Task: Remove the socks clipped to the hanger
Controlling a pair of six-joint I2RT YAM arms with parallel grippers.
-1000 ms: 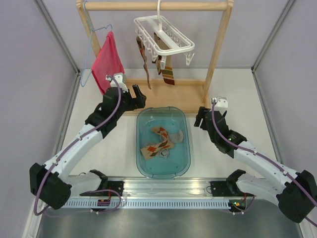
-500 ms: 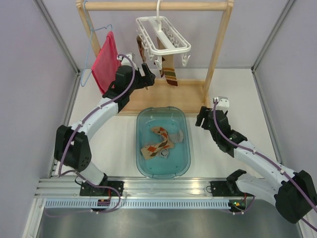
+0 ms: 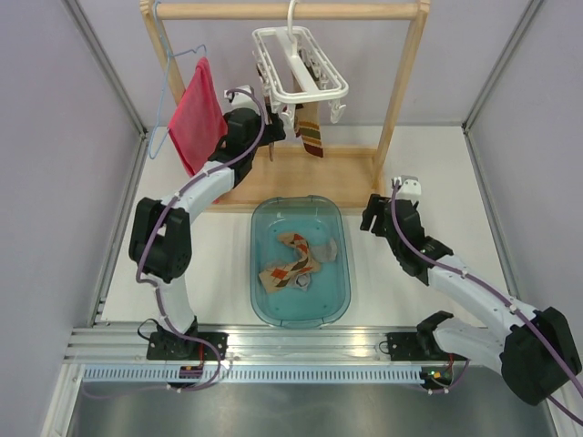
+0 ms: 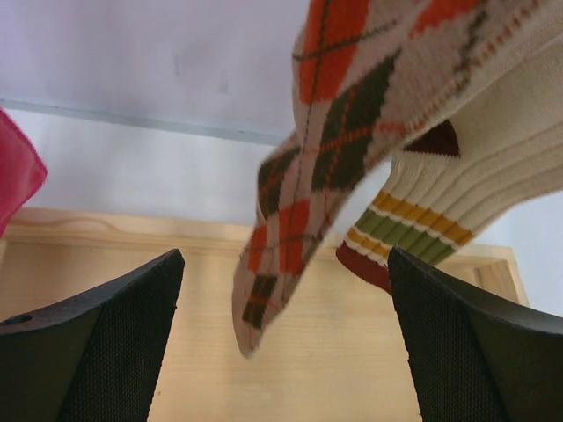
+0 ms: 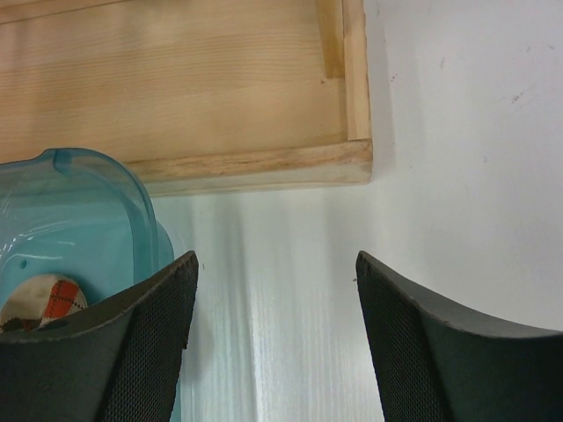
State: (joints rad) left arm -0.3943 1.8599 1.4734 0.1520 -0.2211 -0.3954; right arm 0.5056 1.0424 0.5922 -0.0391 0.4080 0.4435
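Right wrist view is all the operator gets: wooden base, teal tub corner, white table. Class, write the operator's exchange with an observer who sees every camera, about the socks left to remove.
Operator: Any socks still clipped?
Observer: Yes. An argyle fabric sock and a stripe-cuffed cream sock hang from the white plastic frame hanger.
Operator: Where is the left gripper?
Observer: The left gripper is raised beside them, open, pinching nothing.

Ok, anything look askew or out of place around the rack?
Only the hanger: it hangs turned at an angle to the wooden rail instead of along it, with the socks dangling below its near side. Nothing looks spilled or damaged.
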